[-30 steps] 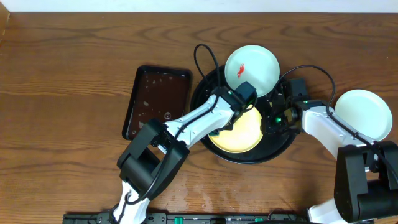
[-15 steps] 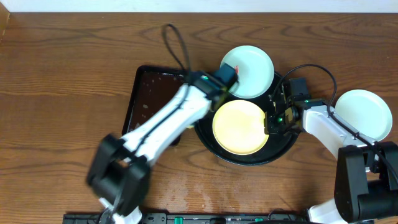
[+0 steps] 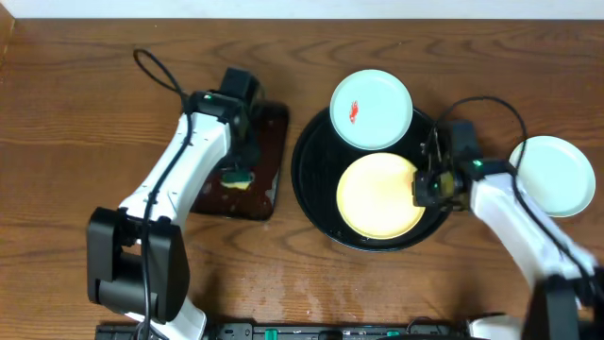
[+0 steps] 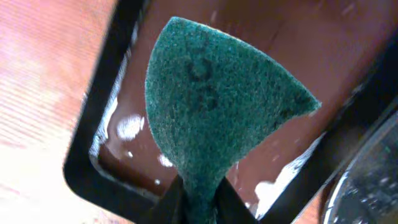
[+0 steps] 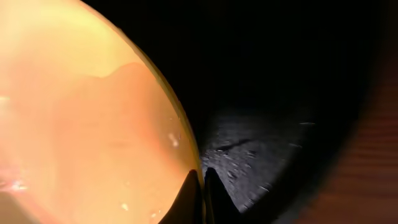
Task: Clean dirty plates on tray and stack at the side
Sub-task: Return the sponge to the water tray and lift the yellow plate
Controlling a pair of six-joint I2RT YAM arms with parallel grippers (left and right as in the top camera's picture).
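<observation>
The left claw [image 4: 196, 198] is clamped on a green sponge [image 4: 211, 106] over the wet brown tray [image 4: 93, 158], likely to soak it. The right claw [image 5: 200, 186] appears pinched on the yellow plate [image 5: 81, 124] at its rim, lifting it out of the black tray [image 3: 310, 179]. A smeared mint plate [image 3: 370, 109] overlaps the tray's far rim. A second mint plate [image 3: 552, 175] sits right on the worktop [image 3: 94, 76], starting the stack.

— What's different from a second ago?
— I've swung the left gripper [image 4: 199, 202] and its sponge [image 4: 211, 106] off the black tray [image 3: 307, 175], out to the brown tray [image 3: 269, 142] at nine o'clock.
— And the yellow plate [image 3: 377, 195]?
— Uncovered now, nudged toward three o'clock.
</observation>
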